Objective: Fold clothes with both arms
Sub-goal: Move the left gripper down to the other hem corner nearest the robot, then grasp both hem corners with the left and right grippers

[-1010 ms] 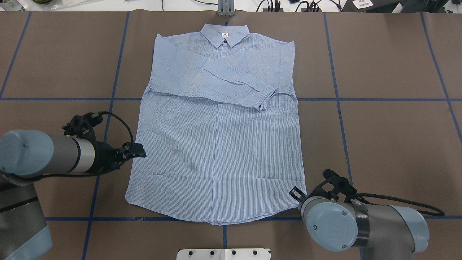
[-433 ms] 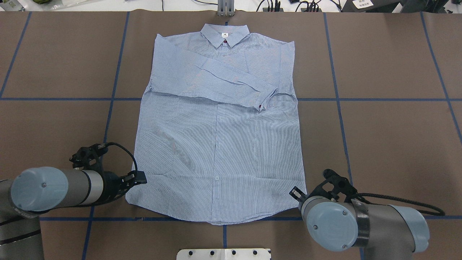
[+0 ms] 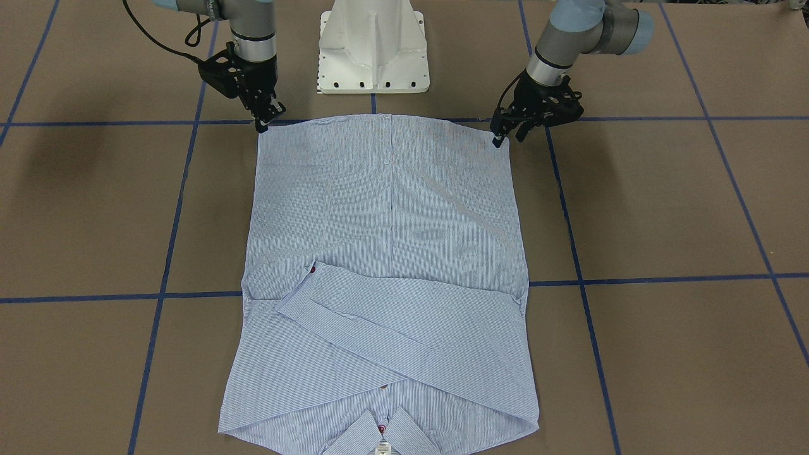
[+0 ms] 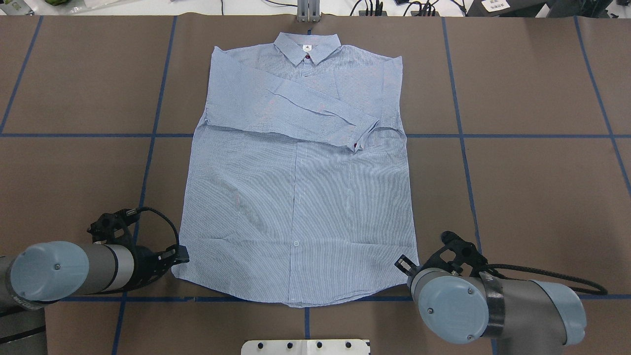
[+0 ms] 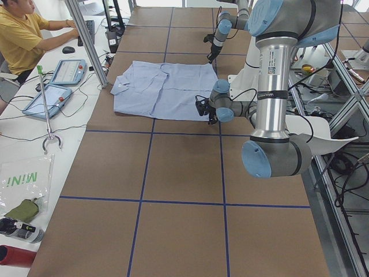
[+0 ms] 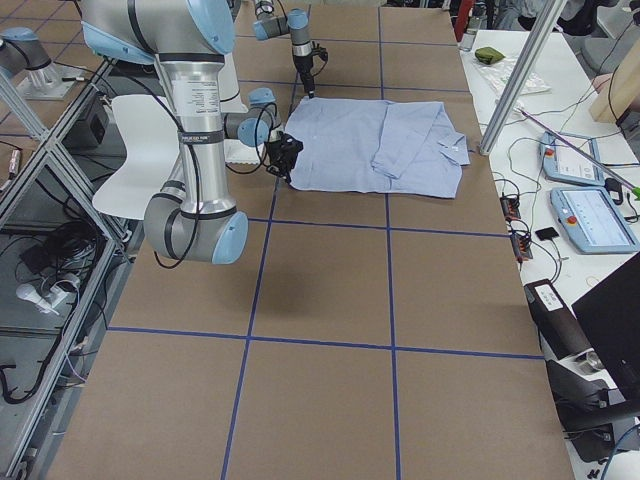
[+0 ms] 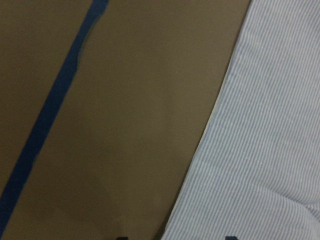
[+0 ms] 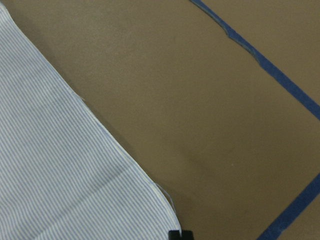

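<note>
Brown paper crossed with blue tape lines (image 4: 461, 148) covers the table (image 4: 532, 197), and the light blue striped shirt (image 4: 296, 207) lies flat in the middle of it, front up, collar (image 4: 306, 47) at the far edge and hem toward the robot. One sleeve (image 4: 305, 111) is folded slantwise across the chest, its cuff showing a red button. The left gripper (image 4: 181, 256) sits low at the hem corner on the robot's left. In its wrist view two dark fingertips (image 7: 230, 237) stand well apart, with the shirt's side edge running between them. The right gripper (image 3: 262, 123) points down at the opposite hem corner. Its tips look drawn together just at the cloth's rounded corner, though I cannot tell whether any fabric is pinched. The white pedestal (image 3: 374, 47) stands just behind the hem, between the two arms.
</note>
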`<state>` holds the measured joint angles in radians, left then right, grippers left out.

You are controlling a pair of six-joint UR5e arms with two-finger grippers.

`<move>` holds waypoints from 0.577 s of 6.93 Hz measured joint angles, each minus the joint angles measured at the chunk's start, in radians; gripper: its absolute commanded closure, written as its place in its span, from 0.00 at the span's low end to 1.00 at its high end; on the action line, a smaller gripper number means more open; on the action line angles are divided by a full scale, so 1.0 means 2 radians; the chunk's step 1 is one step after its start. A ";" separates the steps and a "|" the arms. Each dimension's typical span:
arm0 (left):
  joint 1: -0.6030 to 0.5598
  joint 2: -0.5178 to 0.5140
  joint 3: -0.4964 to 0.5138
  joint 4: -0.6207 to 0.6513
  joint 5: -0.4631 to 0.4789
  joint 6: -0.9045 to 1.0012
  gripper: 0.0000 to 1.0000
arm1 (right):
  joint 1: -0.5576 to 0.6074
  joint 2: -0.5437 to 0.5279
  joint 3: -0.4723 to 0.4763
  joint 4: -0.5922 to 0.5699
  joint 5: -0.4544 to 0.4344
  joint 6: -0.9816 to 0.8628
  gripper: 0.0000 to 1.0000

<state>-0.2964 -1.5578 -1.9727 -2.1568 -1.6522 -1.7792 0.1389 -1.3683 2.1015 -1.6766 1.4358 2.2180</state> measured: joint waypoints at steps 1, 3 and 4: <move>0.001 0.000 0.000 0.000 0.000 0.000 0.43 | 0.000 0.000 0.000 0.000 0.000 0.000 1.00; 0.002 0.000 0.000 0.000 -0.001 -0.002 0.52 | 0.000 0.000 0.001 0.000 0.000 0.000 1.00; 0.003 0.000 0.000 0.000 -0.001 -0.003 0.55 | 0.000 0.000 0.001 0.000 0.000 0.000 1.00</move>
<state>-0.2911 -1.5579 -1.9727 -2.1568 -1.6549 -1.7847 0.1396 -1.3683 2.1041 -1.6766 1.4358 2.2181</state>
